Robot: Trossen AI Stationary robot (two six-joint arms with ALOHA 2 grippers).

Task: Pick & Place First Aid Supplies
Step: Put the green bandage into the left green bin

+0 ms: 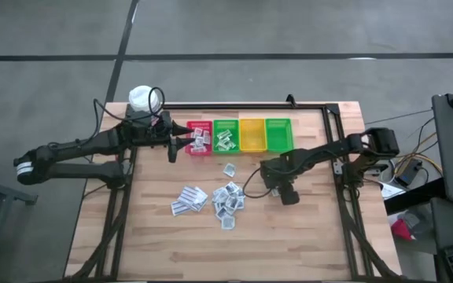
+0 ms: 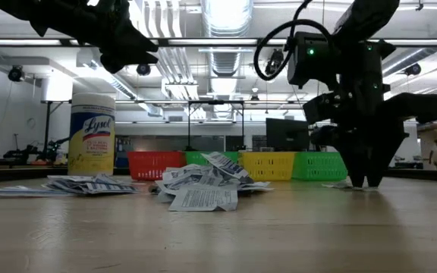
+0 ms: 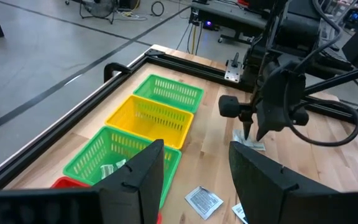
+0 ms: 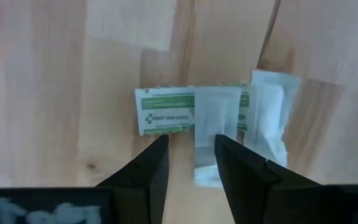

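High view looks straight down on the whole table (image 1: 305, 228); low view sits at tabletop level, facing the bins (image 2: 226, 164). Left wrist view shares those bins; right wrist hangs close above wood.

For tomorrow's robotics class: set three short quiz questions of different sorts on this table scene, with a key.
1. True or false: the right gripper is down at the table, over a green-printed packet.
2. Which bin is the left gripper nearest? A red bin; B yellow bin; C the rightmost green bin.
3. Fill in: the loose pile of sachets lies on the ____, not in a bin.

Key: 1 true; 2 A; 3 table.
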